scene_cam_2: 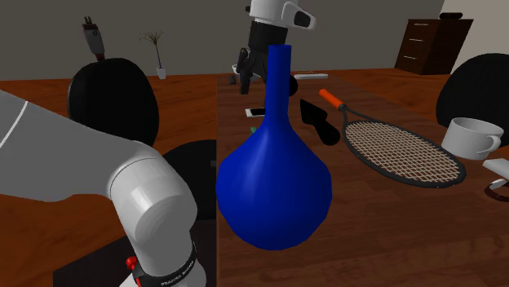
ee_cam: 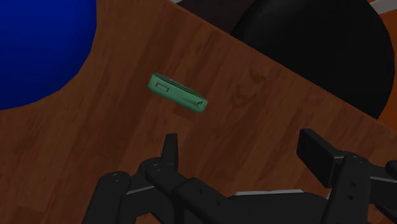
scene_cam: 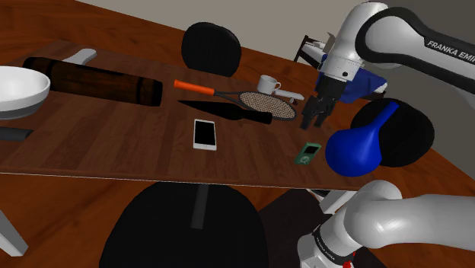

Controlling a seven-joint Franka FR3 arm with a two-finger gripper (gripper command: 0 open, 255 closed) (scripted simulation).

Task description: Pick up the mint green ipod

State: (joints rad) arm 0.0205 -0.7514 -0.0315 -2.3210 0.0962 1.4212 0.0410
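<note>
Gripper (ee_cam: pixel 242 143) fingers spread, nothing between them. Green iPod (scene_cam: pixel 307 153) lies flat on wooden table (scene_cam: pixel 114 145), near blue vase (scene_cam: pixel 356 146), clear of the fingers. Arm (scene_cam: pixel 411 34) lettering: "FRANKA EMI".

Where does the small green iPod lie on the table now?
In the shoulder view the small green iPod lies flat on the brown wooden table, just left of the blue round-bellied vase and below the open black gripper.
</note>
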